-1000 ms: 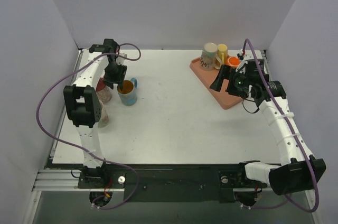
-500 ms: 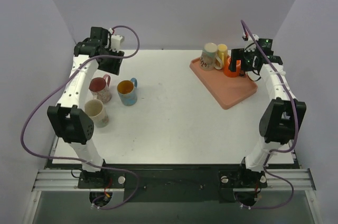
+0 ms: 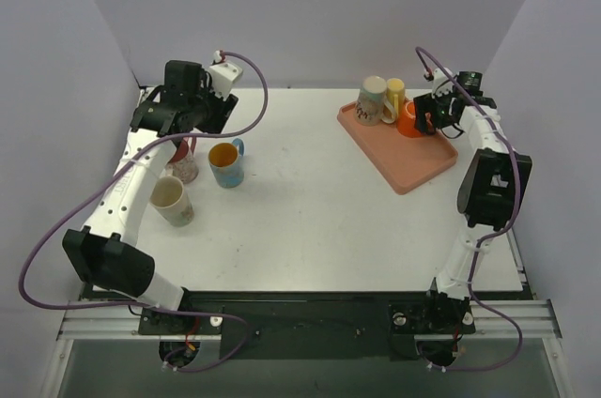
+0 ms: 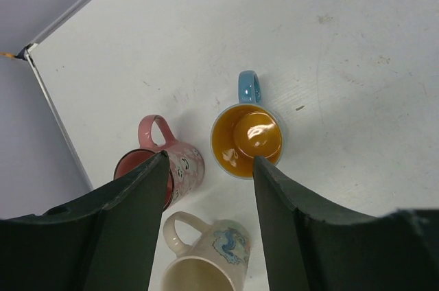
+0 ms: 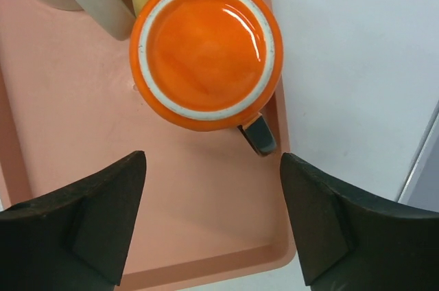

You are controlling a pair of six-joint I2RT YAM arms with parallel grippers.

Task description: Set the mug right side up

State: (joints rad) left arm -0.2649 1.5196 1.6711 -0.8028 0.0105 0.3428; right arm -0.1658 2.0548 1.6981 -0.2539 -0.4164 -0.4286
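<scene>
Top view, left pincer (image 3: 185, 126): open and empty, hanging over the mugs at the far left of the table (image 3: 310, 220).
Top view, mugs there: pink mug (image 3: 180, 161) partly under the left pincer, blue mug (image 3: 225, 163) just to its right, cream mug (image 3: 172, 199) nearer the arm bases.
Top view, right pincer (image 3: 427, 118): above the far end of the tray (image 3: 404, 171); its jaws are hard to read from here.
Top view, orange mug (image 3: 407, 116): on the tray, just left of the right pincer, beside a tan mug (image 3: 374, 98) and a yellow mug (image 3: 395, 93).
Left wrist, jaws: spread apart, nothing between them.
Left wrist, below: blue mug upright, seen through the gap; pink mug partly behind one finger; cream mug lowest, between both.
Right wrist, jaws: wide apart, gripping nothing.
Right wrist, orange mug: upside down on the tray, pale-ringed base upward, just beyond the gap, untouched; its dark handle (image 5: 259, 133) points toward the tray's rim.
</scene>
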